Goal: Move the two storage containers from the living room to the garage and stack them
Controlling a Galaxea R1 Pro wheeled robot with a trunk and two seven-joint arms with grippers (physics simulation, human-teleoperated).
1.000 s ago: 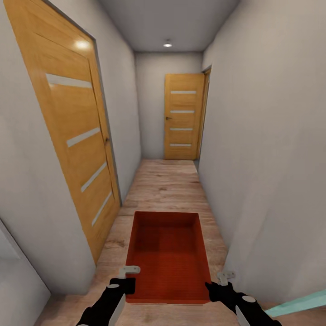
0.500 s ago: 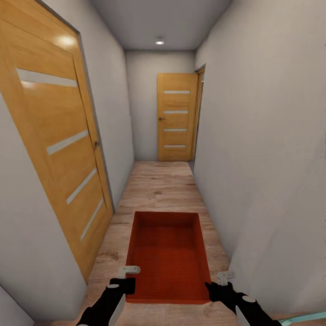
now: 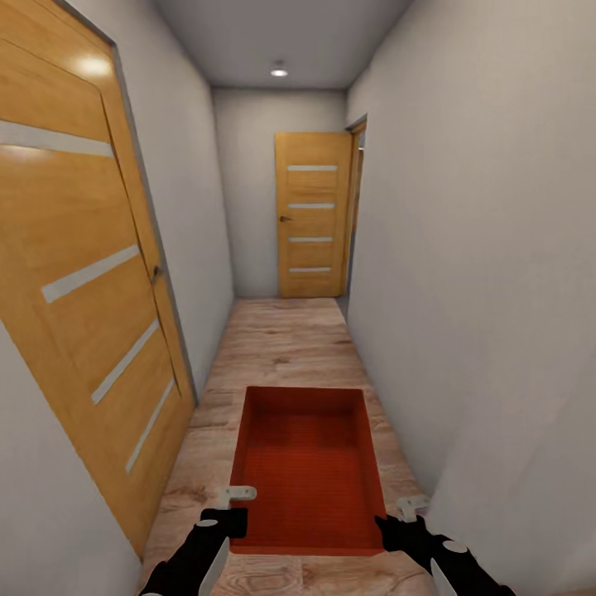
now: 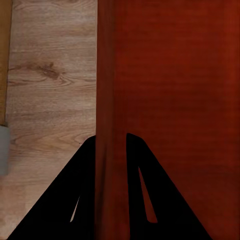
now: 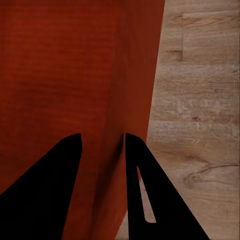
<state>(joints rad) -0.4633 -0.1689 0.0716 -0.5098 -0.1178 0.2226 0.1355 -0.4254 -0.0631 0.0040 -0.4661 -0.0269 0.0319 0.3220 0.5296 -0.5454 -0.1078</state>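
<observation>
In a narrow corridor with a wood-plank floor (image 3: 285,348), the storage container (image 3: 308,472) hangs straight ahead of the trunk, open top up, carried between both arms. Its long axis runs down the hallway, toward the far door (image 3: 313,215). The left gripper (image 3: 235,507) sits on its left long wall near the rear corner, the right gripper (image 3: 407,513) on the right long wall at the matching spot. So the box lies inboard of each hand, neither arm nearer than the other.

In the left wrist view, the left gripper (image 4: 111,150) has one finger either side of the thin wall, pinching it. In the right wrist view, the right gripper (image 5: 102,147) does likewise on its wall, fingers closed onto it.

A side door (image 3: 83,273) stands on the left wall, and an opening seems to sit in the right wall just before the far door. My read: this is transit, garage not in sight. Any turn swings the box's far end wide between the walls, so clearance there is what matters.
</observation>
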